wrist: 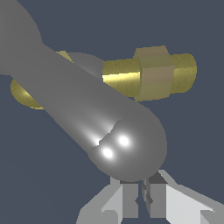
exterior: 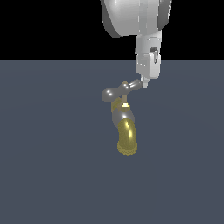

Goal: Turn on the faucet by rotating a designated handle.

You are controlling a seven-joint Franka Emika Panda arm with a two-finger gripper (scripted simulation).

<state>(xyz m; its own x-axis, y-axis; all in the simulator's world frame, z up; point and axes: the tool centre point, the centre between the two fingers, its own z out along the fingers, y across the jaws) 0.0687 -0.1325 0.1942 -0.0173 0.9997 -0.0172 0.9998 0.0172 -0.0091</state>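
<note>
**Gripper tip against one end of the faucet handle**

In the exterior view the faucet (exterior: 124,127) stands on the flat blue-grey surface (exterior: 43,175), near the middle of the picture. Its brass-gold spout (exterior: 127,139) curves down toward 6 o'clock from the grey body. On top sits the handle (exterior: 118,90), a silver-grey crossbar tilted so that one rounded end lies at about 8 o'clock from its small brass centre and the other at about 2 o'clock.

The white arm comes down from 12 o'clock, and the gripper (exterior: 143,83) meets the 2 o'clock end of the crossbar, touching or just beside it (the exact contact is too small to tell there).

The wrist view shows the handle (wrist: 87,109) very close, its bulbous end right at the fingertips (wrist: 127,197). The two fingers are pressed nearly together with only a thin slit between them, and nothing is pinched; the bar's end rests just in front of their tips. Behind it runs a brass stem with a hexagonal nut (wrist: 153,72).
</note>
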